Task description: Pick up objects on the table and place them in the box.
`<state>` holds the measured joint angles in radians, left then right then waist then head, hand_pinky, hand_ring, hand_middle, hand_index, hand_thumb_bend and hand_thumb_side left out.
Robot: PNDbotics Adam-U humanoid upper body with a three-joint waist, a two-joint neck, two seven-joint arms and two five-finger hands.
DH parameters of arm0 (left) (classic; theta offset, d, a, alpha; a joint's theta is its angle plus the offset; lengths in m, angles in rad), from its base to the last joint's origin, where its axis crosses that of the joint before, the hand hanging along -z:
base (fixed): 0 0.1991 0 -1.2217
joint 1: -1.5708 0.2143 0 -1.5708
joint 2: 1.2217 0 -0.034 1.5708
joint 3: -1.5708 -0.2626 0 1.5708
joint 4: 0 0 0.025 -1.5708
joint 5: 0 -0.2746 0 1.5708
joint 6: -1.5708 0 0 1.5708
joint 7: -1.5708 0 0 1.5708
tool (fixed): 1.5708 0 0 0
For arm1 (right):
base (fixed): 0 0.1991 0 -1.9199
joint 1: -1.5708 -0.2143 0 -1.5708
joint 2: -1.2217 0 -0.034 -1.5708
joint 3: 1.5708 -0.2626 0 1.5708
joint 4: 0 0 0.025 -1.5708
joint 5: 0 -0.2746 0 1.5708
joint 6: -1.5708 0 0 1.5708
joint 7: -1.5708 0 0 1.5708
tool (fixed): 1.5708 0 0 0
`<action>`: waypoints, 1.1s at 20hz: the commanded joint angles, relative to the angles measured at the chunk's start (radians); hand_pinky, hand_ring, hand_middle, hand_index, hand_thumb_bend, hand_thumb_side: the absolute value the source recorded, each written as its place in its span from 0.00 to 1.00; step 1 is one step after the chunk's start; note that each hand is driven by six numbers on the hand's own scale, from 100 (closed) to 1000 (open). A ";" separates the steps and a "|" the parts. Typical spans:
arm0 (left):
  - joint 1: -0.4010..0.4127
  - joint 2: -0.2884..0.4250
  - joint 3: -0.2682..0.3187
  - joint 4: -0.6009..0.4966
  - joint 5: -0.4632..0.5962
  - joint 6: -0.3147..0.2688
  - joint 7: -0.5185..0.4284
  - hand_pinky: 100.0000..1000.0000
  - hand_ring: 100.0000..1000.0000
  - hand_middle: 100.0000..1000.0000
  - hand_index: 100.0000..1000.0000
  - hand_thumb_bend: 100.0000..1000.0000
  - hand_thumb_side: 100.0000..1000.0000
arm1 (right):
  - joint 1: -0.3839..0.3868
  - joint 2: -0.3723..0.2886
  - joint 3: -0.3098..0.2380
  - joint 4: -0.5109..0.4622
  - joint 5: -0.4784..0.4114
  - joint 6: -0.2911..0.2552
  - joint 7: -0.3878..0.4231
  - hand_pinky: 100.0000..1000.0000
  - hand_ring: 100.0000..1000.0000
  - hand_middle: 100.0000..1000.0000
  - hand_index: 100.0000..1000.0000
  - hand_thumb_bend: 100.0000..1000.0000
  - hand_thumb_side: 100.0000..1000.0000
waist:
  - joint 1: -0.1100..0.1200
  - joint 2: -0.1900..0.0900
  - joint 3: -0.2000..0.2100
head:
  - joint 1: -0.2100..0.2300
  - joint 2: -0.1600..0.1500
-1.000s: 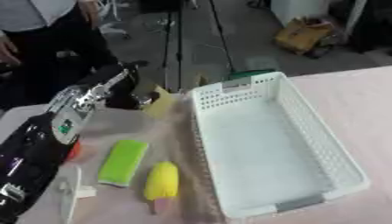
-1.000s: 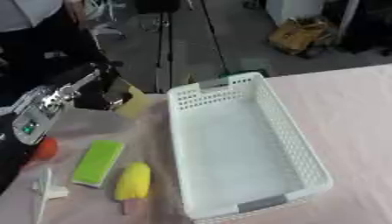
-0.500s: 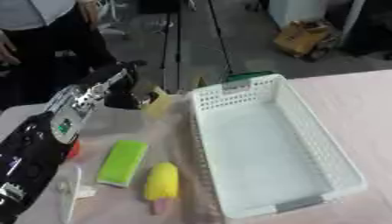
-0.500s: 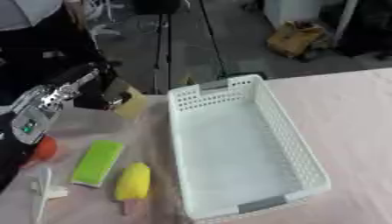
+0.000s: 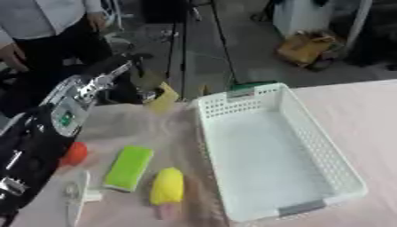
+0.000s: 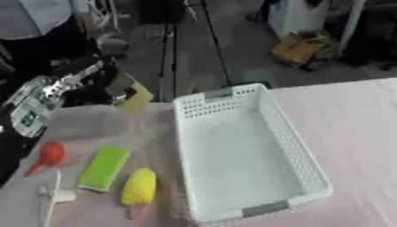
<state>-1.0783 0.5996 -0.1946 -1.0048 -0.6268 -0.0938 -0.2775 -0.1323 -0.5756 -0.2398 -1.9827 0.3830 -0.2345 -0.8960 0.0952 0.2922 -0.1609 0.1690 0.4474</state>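
The worktop [image 5: 364, 115] is covered with a pale pinkish cloth and fills the lower part of the frame. A white perforated plastic box [image 5: 273, 150] stands at centre frame, long axis running from upper left to lower right; nothing lies inside it.

Left of the box, on the cloth:
- a flat lime-green rectangular block [image 5: 129, 167], lower left of centre;
- a yellow corn-shaped object on a pinkish stick [image 5: 167, 191], just right of and below the green block, near the box's left wall;
- an orange-red rounded object [image 6: 48, 155], left of the green block;
- a white thin utensil-like item [image 5: 76, 199], at the lower left edge.

The robot's left hand [image 5: 128, 82] reaches in at upper left, at the worktop's far edge. Its fingers [image 5: 145, 94] appear curled against a pale yellow flat piece [image 5: 163, 98], which sits just beside the box's far left corner; the exact contact is blurred.

Beyond the worktop lies a grey floor with black tripod legs [image 5: 186, 40], a yellow-brown bag [image 5: 309, 48] at upper right and white equipment behind it.
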 commanded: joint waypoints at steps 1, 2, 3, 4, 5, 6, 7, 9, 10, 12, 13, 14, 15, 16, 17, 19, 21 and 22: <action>-0.036 0.042 0.002 -0.026 0.008 0.003 -0.014 0.36 0.21 0.21 0.49 0.00 0.47 | -0.004 -0.038 -0.010 -0.017 -0.013 -0.007 -0.010 0.81 0.81 0.65 0.57 0.00 1.00 | -0.007 -0.031 0.004 | -0.001 0.010; -0.038 0.042 0.001 -0.027 0.008 0.003 -0.018 0.35 0.20 0.21 0.48 0.00 0.46 | -0.004 -0.039 -0.009 -0.017 -0.015 -0.008 -0.009 0.81 0.81 0.65 0.57 0.00 1.00 | -0.007 -0.034 0.005 | -0.001 0.011; -0.041 0.043 0.000 -0.029 0.008 0.004 -0.023 0.35 0.20 0.21 0.48 0.00 0.46 | -0.004 -0.041 -0.008 -0.017 -0.017 -0.008 -0.007 0.81 0.81 0.65 0.57 0.00 1.00 | -0.007 -0.039 0.007 | -0.003 0.013; -0.044 0.043 -0.001 -0.032 0.007 0.004 -0.027 0.35 0.20 0.21 0.48 0.00 0.45 | -0.004 -0.043 -0.008 -0.017 -0.019 -0.008 -0.007 0.81 0.81 0.65 0.57 0.00 1.00 | -0.007 -0.042 0.009 | -0.004 0.015; -0.047 0.042 -0.002 -0.035 0.009 0.004 -0.032 0.35 0.20 0.21 0.48 0.00 0.45 | -0.004 -0.044 -0.008 -0.017 -0.022 -0.007 -0.006 0.81 0.81 0.65 0.57 0.00 1.00 | -0.007 -0.045 0.011 | -0.005 0.017; -0.050 0.042 -0.003 -0.038 0.012 0.004 -0.037 0.35 0.20 0.20 0.48 0.00 0.45 | -0.004 -0.045 -0.008 -0.017 -0.023 -0.006 -0.006 0.81 0.81 0.65 0.57 0.00 1.00 | -0.007 -0.048 0.013 | -0.005 0.019; -0.053 0.041 -0.004 -0.040 0.018 0.006 -0.043 0.35 0.20 0.20 0.48 0.00 0.45 | -0.004 -0.046 -0.008 -0.017 -0.024 -0.005 -0.006 0.81 0.81 0.65 0.57 0.00 1.00 | -0.007 -0.050 0.014 | -0.006 0.022; -0.061 0.041 -0.009 -0.049 0.025 0.007 -0.054 0.35 0.20 0.20 0.48 0.00 0.44 | -0.003 -0.048 -0.007 -0.017 -0.026 -0.002 -0.005 0.81 0.81 0.65 0.57 0.00 1.00 | -0.005 -0.057 0.019 | -0.005 0.029; -0.067 0.040 -0.012 -0.055 0.028 0.008 -0.060 0.34 0.19 0.20 0.47 0.00 0.44 | -0.002 -0.049 -0.006 -0.017 -0.027 -0.001 -0.004 0.81 0.81 0.65 0.57 0.00 1.00 | -0.005 -0.060 0.021 | -0.004 0.032; -0.074 0.040 -0.016 -0.064 0.032 0.010 -0.072 0.34 0.19 0.20 0.47 0.00 0.43 | -0.001 -0.050 -0.005 -0.017 -0.029 0.001 -0.004 0.81 0.81 0.65 0.57 0.00 1.00 | -0.004 -0.066 0.025 | -0.002 0.037; -0.083 0.038 -0.021 -0.071 0.034 0.009 -0.079 0.34 0.19 0.20 0.47 0.00 0.42 | 0.000 -0.051 -0.004 -0.017 -0.030 0.003 -0.002 0.81 0.81 0.65 0.57 0.00 1.00 | -0.003 -0.070 0.028 | 0.001 0.042; -0.089 0.035 -0.025 -0.077 0.035 0.009 -0.087 0.34 0.19 0.20 0.47 0.00 0.42 | 0.000 -0.052 -0.003 -0.017 -0.032 0.004 -0.001 0.81 0.81 0.65 0.57 0.00 1.00 | -0.003 -0.074 0.030 | 0.002 0.046; -0.097 0.031 -0.029 -0.084 0.037 0.009 -0.094 0.34 0.19 0.20 0.47 0.00 0.42 | 0.000 -0.054 -0.002 -0.017 -0.034 0.005 0.000 0.81 0.81 0.65 0.57 0.00 1.00 | -0.003 -0.078 0.033 | 0.004 0.048; -0.102 0.028 -0.032 -0.090 0.039 0.010 -0.101 0.34 0.19 0.20 0.47 0.00 0.41 | -0.001 -0.055 -0.001 -0.017 -0.036 0.006 0.001 0.81 0.81 0.65 0.57 0.00 1.00 | -0.002 -0.082 0.034 | 0.006 0.049; -0.108 0.024 -0.035 -0.095 0.042 0.010 -0.107 0.34 0.19 0.20 0.47 0.00 0.41 | -0.001 -0.056 0.000 -0.017 -0.038 0.006 0.003 0.81 0.81 0.65 0.57 0.00 1.00 | -0.002 -0.086 0.036 | 0.007 0.050; -0.119 0.018 -0.040 -0.103 0.046 0.012 -0.118 0.33 0.19 0.20 0.45 0.00 0.40 | -0.003 -0.059 0.003 -0.017 -0.043 0.006 0.005 0.81 0.81 0.65 0.57 0.00 1.00 | -0.001 -0.093 0.037 | 0.009 0.051; -0.130 0.012 -0.042 -0.109 0.049 0.015 -0.126 0.33 0.19 0.19 0.43 0.00 0.40 | -0.006 -0.062 0.005 -0.017 -0.049 0.007 0.009 0.81 0.81 0.65 0.57 0.00 1.00 | 0.000 -0.100 0.038 | 0.011 0.051; -0.134 0.010 -0.043 -0.111 0.050 0.016 -0.130 0.33 0.19 0.19 0.42 0.00 0.40 | -0.007 -0.062 0.006 -0.017 -0.051 0.007 0.010 0.81 0.81 0.65 0.57 0.00 1.00 | 0.000 -0.102 0.038 | 0.012 0.051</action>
<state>-1.1832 0.5941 -0.2433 -1.0961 -0.5824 -0.0788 -0.4010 -0.1317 -0.6000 -0.2318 -1.9827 0.3403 -0.2242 -0.8844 0.1014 0.2092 -0.1234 0.1764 0.4920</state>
